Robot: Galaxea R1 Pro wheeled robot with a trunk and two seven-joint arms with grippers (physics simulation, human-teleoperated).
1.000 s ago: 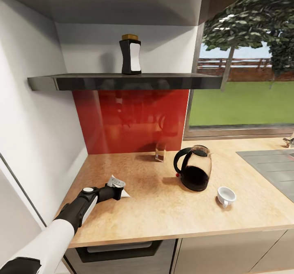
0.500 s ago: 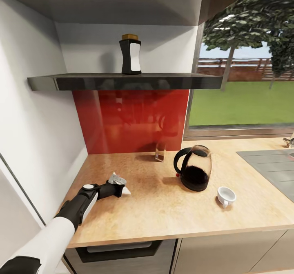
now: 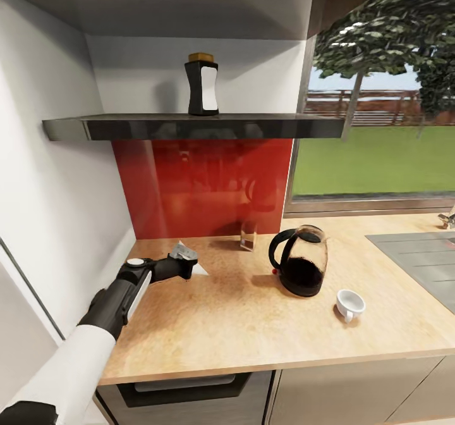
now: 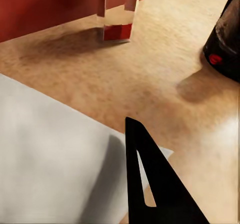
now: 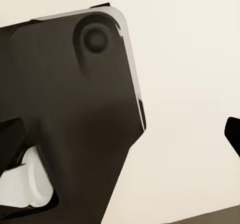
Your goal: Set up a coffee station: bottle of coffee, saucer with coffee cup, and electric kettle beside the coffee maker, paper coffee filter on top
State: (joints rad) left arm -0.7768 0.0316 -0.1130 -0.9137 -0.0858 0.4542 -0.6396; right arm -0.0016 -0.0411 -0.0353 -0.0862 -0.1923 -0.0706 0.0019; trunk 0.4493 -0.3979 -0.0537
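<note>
Fingers (image 4: 150, 184) of our left gripper (image 3: 188, 265) pinch the paper coffee filter (image 3: 189, 257) over the kitchen countertop (image 3: 253, 324), left of the electric kettle (image 3: 301, 260).

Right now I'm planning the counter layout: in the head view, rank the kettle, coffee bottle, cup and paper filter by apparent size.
1. Kettle, clearly largest.
2. Coffee bottle on the shelf; farther away, so possibly bigger than it appears.
3. Cup and paper filter look alike; the left gripper hides part of the filter, so no ranking.
</note>
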